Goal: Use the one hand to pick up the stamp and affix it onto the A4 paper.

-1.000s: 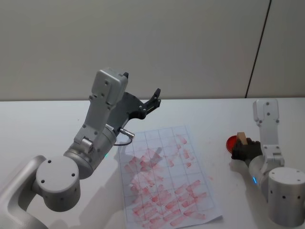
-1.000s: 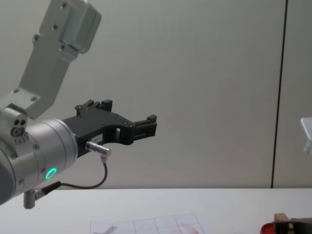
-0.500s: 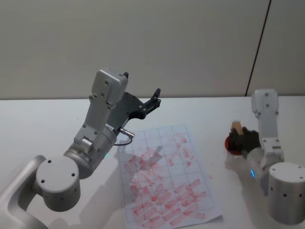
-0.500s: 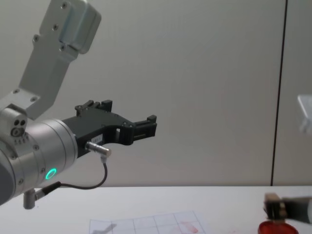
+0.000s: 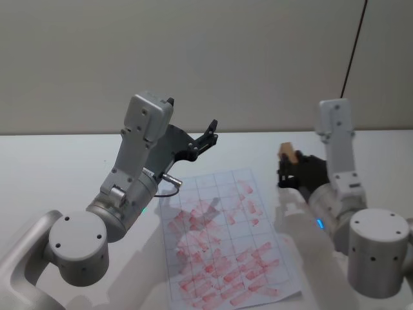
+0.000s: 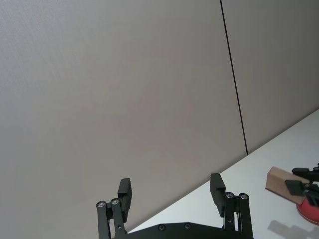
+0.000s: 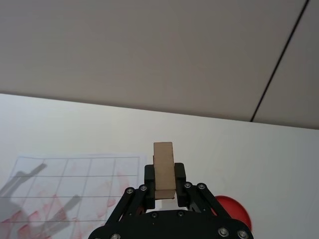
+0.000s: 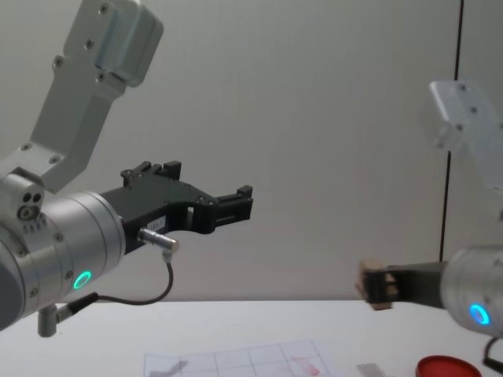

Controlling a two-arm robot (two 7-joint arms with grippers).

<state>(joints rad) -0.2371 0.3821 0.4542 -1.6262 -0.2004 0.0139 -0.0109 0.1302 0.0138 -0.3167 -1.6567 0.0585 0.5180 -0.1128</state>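
Gripping the stamp [image 7: 163,167] between both fingers, your hand [image 5: 288,169] on the right arm hangs above the worktop [image 5: 58,161], blue ring lit. The jaws are closed on the lower part of the wooden block, and its top end pokes out past the fingertips. From the chest you see the stamp raised well clear of the worktop, off to the right of the paper's [image 5: 219,239] far right corner. The paper lies flat in the middle of the worktop, running down towards the near edge. Its grid is crowded with reddish marks, thickest at the near end. The red ink pad [image 8: 456,367] sits on the worktop to the right of the paper, below and to the right of the stamp, nothing touching it. Over on your left, the other gripper [image 6: 170,191] is parked high above the paper's far left corner, fingers spread wide with nothing between them, green ring glowing.
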